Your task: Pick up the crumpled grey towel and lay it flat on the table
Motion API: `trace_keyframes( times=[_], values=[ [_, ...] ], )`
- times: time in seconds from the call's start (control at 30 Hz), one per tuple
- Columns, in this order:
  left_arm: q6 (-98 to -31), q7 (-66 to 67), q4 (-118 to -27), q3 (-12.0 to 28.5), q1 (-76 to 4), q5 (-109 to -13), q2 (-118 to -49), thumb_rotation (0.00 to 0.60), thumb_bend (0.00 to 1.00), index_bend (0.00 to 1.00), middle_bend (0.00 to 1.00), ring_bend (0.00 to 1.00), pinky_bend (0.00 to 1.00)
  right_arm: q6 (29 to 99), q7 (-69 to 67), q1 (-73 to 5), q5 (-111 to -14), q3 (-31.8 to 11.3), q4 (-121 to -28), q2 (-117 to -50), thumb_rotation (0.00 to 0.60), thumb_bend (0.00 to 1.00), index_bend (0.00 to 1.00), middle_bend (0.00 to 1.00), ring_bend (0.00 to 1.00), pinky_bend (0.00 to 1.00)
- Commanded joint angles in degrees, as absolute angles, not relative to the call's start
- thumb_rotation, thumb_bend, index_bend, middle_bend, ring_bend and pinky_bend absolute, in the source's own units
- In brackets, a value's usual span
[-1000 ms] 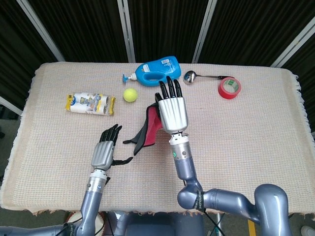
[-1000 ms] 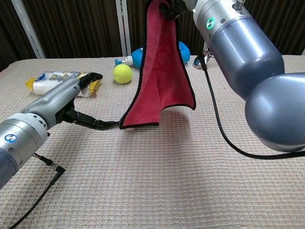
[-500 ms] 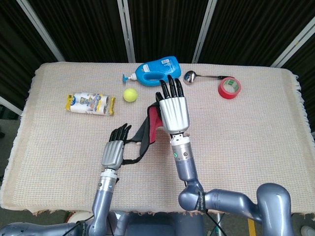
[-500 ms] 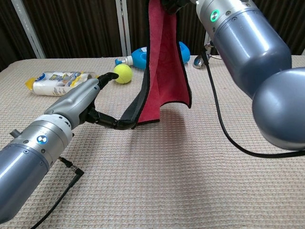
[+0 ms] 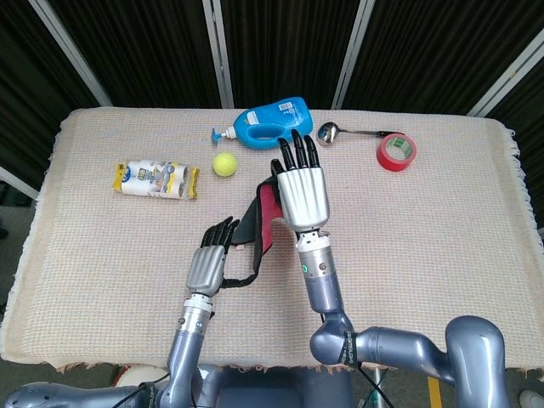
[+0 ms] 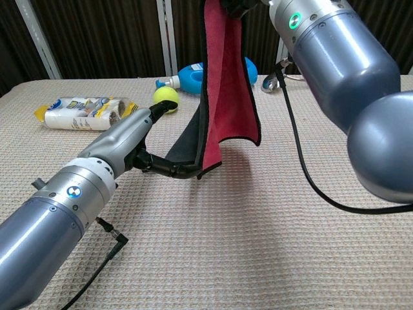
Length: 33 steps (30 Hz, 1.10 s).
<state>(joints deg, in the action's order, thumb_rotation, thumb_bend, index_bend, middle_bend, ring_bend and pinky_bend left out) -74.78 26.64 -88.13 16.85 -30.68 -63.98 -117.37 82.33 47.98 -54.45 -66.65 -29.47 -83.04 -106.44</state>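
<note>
Towel hangs above the worktop, its top held in the right hand; the left hand touches its lower corner.

One towel, one bottle, one ball, one spoon, one tape roll, one packet and two robot hands: left hand, right hand.

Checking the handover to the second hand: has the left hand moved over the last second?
Yes. In the head view the left hand has shifted right, away from the snack packet and toward the hanging towel, whose lower corner its fingers now reach.
</note>
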Motion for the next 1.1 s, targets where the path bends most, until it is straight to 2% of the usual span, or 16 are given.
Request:
trace_keyframes(
  times=[0.03, 0.33, 0.63, 1.1],
  values=[
    [-74.9, 26.7, -88.6, 16.8, -30.8, -64.1, -117.6, 0.600, 0.00, 0.00, 0.00, 0.00, 0.00, 82.4, 47.9, -54.5, -66.6, -29.4, -83.0, -106.4, 0.600, 0.58, 0.63, 0.25, 0.12, 0.16],
    [-74.9, 27.0, -87.9, 16.6, -31.2, -63.7, -118.4, 0.600, 0.00, 0.00, 0.00, 0.00, 0.00, 82.6, 47.6, -54.5, -66.3, -29.1, -83.1, -106.2, 0.600, 0.58, 0.63, 0.25, 0.12, 0.16],
    [-74.6, 27.0, -82.4, 19.5, -33.0, -63.1, -120.3, 0.600, 0.02, 0.00, 0.00, 0.00, 0.00, 83.0, 47.7, -54.5, -66.7, -28.6, -83.7, -105.7, 0.600, 0.58, 0.63, 0.25, 0.12, 0.16],
    [-74.0, 25.4, -80.3, 21.1, -33.0, -62.7, -116.8, 0.600, 0.08, 0.00, 0.00, 0.00, 0.00, 83.4, 47.7, -54.3, -66.0, -28.5, -84.1, -105.3, 0.600, 0.58, 0.63, 0.25, 0.12, 0.16]
  ],
)
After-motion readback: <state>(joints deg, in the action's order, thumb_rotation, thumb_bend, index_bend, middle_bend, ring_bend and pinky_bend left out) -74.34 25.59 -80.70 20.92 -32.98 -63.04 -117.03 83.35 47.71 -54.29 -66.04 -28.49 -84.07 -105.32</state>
